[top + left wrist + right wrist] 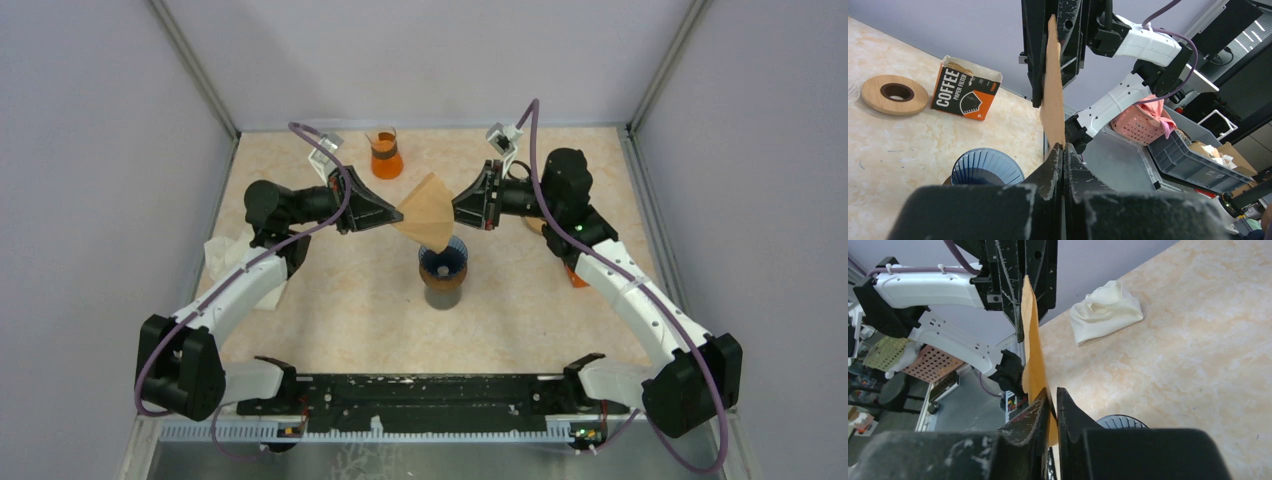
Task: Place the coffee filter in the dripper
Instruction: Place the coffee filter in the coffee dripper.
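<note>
**Filter held over the dripper by both hands**

The brown coffee filter (428, 212), a flattened cone with its point toward the left hand, hangs in the air between the two hands, above the blue ribbed dripper (443, 262). The left hand (398, 213) is clamped shut on the filter's left edge. The right hand (458, 210) has its fingers drawn in on the opposite edge, the paper pinched between them. The dripper sits atop a dark cup (441, 293) mid-tabletop (340, 300). Behind, a glass flask (385, 155) holds orange liquid. The open "COFFEE FILTER" box (966, 88) shows brown paper at its mouth, near a wooden ring (895, 93).
</note>
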`<move>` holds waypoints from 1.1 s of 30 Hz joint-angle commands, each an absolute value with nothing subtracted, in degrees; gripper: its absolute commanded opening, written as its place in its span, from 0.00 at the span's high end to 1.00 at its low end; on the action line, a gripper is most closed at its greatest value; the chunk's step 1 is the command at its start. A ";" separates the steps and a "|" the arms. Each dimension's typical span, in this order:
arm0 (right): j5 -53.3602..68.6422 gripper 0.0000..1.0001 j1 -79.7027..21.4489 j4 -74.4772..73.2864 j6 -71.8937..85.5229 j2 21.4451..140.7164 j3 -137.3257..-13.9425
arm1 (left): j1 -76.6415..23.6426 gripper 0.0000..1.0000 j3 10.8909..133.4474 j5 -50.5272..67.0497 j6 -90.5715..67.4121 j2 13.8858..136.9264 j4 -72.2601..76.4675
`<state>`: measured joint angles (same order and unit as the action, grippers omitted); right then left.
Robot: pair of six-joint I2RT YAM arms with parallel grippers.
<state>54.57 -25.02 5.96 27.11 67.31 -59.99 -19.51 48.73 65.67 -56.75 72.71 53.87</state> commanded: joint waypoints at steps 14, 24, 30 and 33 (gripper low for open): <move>48.05 1.00 -25.49 -9.96 17.94 63.39 -71.06 | -19.49 0.53 48.50 58.57 -44.63 69.35 35.96; 32.10 1.00 -27.51 -29.17 11.46 63.14 -79.90 | -19.62 0.26 53.23 42.37 -32.20 64.78 8.93; 18.81 1.00 -30.82 -37.31 11.07 64.97 -86.01 | -22.01 0.21 57.26 31.35 -29.47 61.50 -1.36; 9.84 1.00 -34.26 -41.18 11.16 66.66 -89.22 | -25.38 0.19 59.56 24.79 -28.63 61.03 -5.02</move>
<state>23.75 -30.41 -35.42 12.12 65.17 -83.55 -22.06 55.55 34.92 -31.68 62.52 2.20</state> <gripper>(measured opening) 0.006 0.800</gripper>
